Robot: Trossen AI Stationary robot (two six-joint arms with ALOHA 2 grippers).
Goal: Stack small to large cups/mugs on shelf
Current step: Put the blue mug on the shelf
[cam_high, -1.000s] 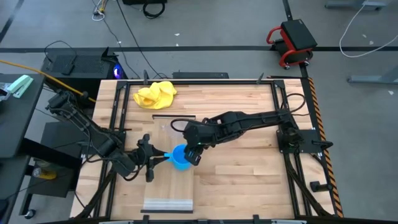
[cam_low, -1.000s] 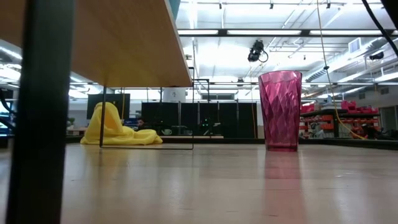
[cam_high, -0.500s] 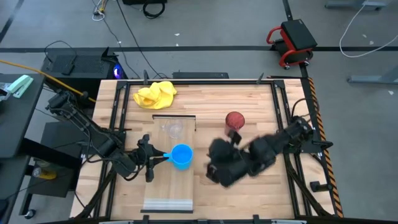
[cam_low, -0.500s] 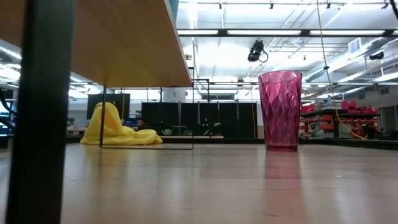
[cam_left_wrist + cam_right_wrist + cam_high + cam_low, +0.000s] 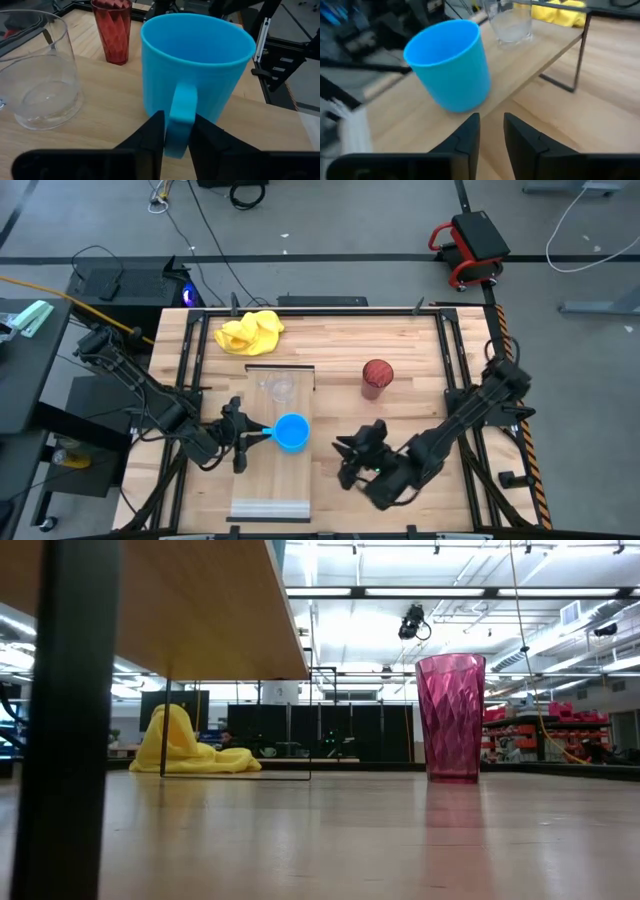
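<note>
The bright blue mug (image 5: 291,432) stands upright on the light wood shelf (image 5: 270,480), near its middle. The small clear cup (image 5: 279,388) stands on the shelf's far end. The dark red ribbed cup (image 5: 376,377) stands on the tabletop to the right of the shelf. My left gripper (image 5: 255,433) is shut on the mug's handle. My right gripper (image 5: 352,458) is slightly open and empty over the tabletop, to the right of the shelf and nearer than the mug. It faces the mug (image 5: 450,65). My left gripper pinches the blue mug's handle (image 5: 181,112) between its two fingers, one on each flat side. The fingers come in level from the table's left. The mug (image 5: 200,65) stands upright with its base on the shelf.
A yellow cloth (image 5: 250,332) lies at the table's far left. In the low view the shelf's underside (image 5: 150,600) and a dark leg (image 5: 60,740) fill the left. Black frame rails run along the table's edges. Bare tabletop lies between the shelf and the right rail.
My right gripper has drawn away from the blue mug, toward the table's right and near edge, and its arm no longer covers the red cup. The mug, the other cups and my left gripper have stayed in place.
</note>
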